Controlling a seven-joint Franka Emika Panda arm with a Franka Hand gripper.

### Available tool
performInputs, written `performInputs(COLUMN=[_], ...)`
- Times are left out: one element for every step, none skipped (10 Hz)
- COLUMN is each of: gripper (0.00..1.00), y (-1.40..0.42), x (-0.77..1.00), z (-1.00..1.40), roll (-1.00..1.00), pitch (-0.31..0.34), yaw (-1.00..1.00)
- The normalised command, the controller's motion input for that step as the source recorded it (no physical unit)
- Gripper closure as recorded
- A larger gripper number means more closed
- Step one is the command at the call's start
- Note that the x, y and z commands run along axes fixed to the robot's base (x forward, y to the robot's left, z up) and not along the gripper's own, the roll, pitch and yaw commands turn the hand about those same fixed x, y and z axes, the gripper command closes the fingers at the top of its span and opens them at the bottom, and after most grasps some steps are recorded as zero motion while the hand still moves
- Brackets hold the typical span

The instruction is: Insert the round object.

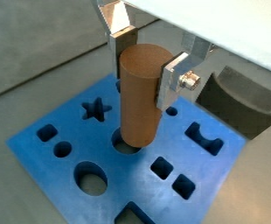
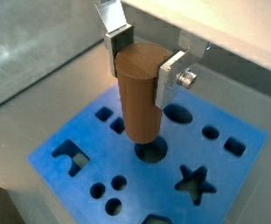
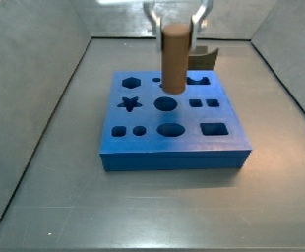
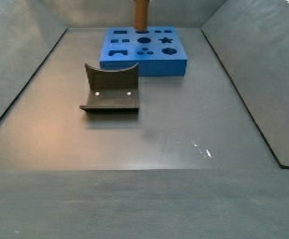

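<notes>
since my gripper [image 1: 148, 58] is clamped on the peg [image 1: 139, 96], which stands upright with its foot in the air above the blue block, a little off the round hole [image 2: 151, 150], i'd keep it vertical, line it up over the hole and lower it straight down gently, easing off if it binds.

Light is even and fairly bright, falling from above. In a side view a small white glint sits on the grey desk [image 4: 203, 147] at about 4 o'clock, with a broad warm sheen at 9 o'clock. The pincer [image 1: 148, 54] plates catch bright glare in both wrist views. Shadows are soft and short. All pictures are slightly soft and grainy; the far wall is washed out.
</notes>
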Motion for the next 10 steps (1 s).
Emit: performInputs(gripper=[1.00,1.00,1.00,1.00,1.00,1.00,1.00,1.00,1.00,1.00], y=[0.01,0.00,0.00,0.00,-0.07,-0.03,-0.02,-0.01,0.00,-0.02], x=[-0.02,-0.08,0.00,-0.13,-0.08,0.00,0.04,0.01,0.00,0.00], z=[-0.26,-0.19,-0.19,-0.21,-0.15,-0.21,-0.26,-0.29,-0.32,-0.30], roll=[0.12,0.12,0.04,0.01,0.00,0.00,0.03,0.04,0.08,0.05], pitch=[0.000,0.000,-0.023,-0.063,-0.051,-0.021,-0.004,-0.014,-0.051,-0.046], yaw=[-0.08,-0.03,-0.07,-0.03,0.00,0.00,0.00,0.00,0.00,0.00])
